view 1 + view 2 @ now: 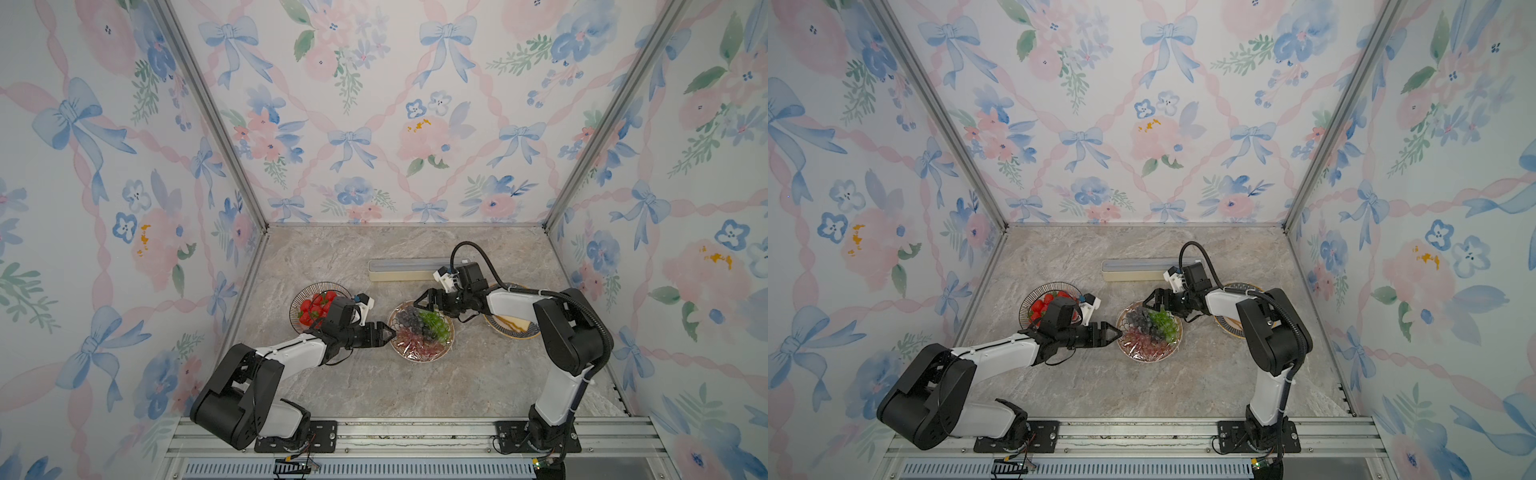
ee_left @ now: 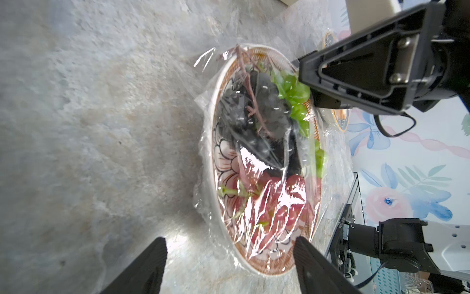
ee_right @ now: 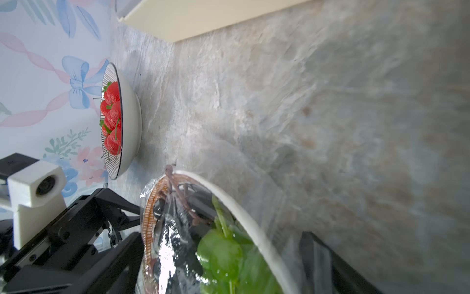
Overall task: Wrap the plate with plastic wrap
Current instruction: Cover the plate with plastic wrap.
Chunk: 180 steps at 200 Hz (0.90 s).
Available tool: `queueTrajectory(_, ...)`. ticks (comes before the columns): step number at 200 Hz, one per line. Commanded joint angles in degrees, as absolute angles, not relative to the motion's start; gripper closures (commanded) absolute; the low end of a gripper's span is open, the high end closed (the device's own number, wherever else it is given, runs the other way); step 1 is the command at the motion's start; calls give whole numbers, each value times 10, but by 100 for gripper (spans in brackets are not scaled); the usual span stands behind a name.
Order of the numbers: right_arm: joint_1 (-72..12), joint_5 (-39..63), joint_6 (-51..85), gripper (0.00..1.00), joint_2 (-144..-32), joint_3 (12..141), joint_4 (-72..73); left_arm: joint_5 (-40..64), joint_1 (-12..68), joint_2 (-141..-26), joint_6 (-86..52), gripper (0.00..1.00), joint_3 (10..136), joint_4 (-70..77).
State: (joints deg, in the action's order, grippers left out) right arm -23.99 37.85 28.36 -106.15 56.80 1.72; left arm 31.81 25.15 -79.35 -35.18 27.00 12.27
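The plate (image 1: 419, 360) of dark, green and red grapes sits mid-table in both top views, its rim (image 1: 1148, 360) patterned orange. Clear crinkly plastic wrap (image 2: 269, 203) lies over the fruit, and its loose edges (image 2: 203, 152) spread on the table around the rim. My left gripper (image 1: 388, 332) is open at the plate's left edge, with the rim (image 2: 244, 259) showing between its fingers (image 2: 150, 264). My right gripper (image 1: 428, 301) is open at the far edge. It straddles the white rim (image 3: 244, 208) and green grapes, one finger (image 3: 318, 254) seen through the film.
The long cream wrap box (image 1: 409, 270) lies behind the plate, close to the right wrist. A striped bowl of strawberries (image 1: 316, 305) stands beside the left wrist. Another plate with a yellowish slice (image 1: 517, 324) sits under the right forearm. Walls close in three sides.
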Motion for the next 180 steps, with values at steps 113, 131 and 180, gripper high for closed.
queueTrajectory(113, -230, 386, 145, 5, -1143, 702, -124, 363, 294, -805, -367, 20, 248, 122)
queueTrajectory(131, -237, 415, 157, 5, -1149, 702, -110, 363, 303, -815, -368, 20, 258, 125)
queueTrajectory(180, -239, 499, 163, 7, -1131, 693, -105, 369, 322, -847, -383, 20, 286, 159)
